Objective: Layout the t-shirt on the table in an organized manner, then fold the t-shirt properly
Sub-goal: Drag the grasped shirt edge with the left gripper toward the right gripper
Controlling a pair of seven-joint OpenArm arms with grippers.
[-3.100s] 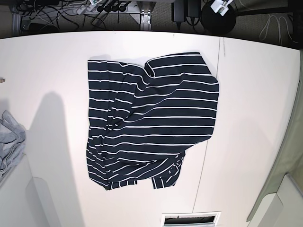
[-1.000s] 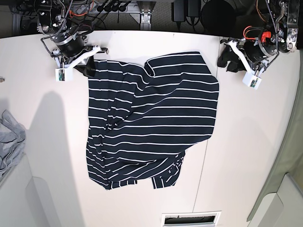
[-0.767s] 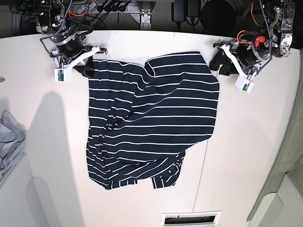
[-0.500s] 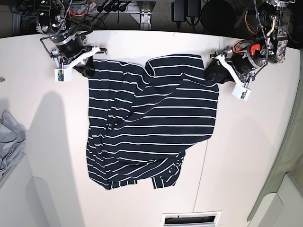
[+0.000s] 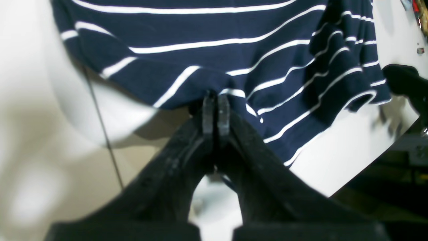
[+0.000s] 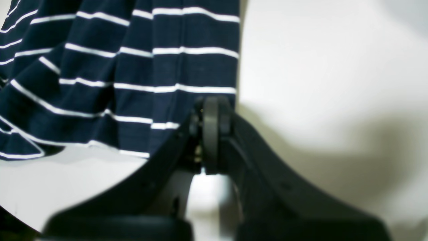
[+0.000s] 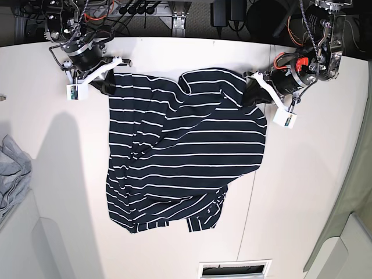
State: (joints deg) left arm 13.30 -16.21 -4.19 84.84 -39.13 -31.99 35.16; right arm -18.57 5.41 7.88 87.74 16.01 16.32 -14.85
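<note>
A robotics lab or test bench is suggested. A broad off-white bench (image 7: 325, 174) with a thin dark seam is seen from overhead. Beyond the bench's far edge, a power strip (image 7: 131, 8), tangled cables (image 7: 40, 20) and metal frame legs (image 7: 178, 14) are visible. Exposed red and orange wiring (image 7: 302, 58) is carried on an arm mounted at the bench's far edge.
</note>
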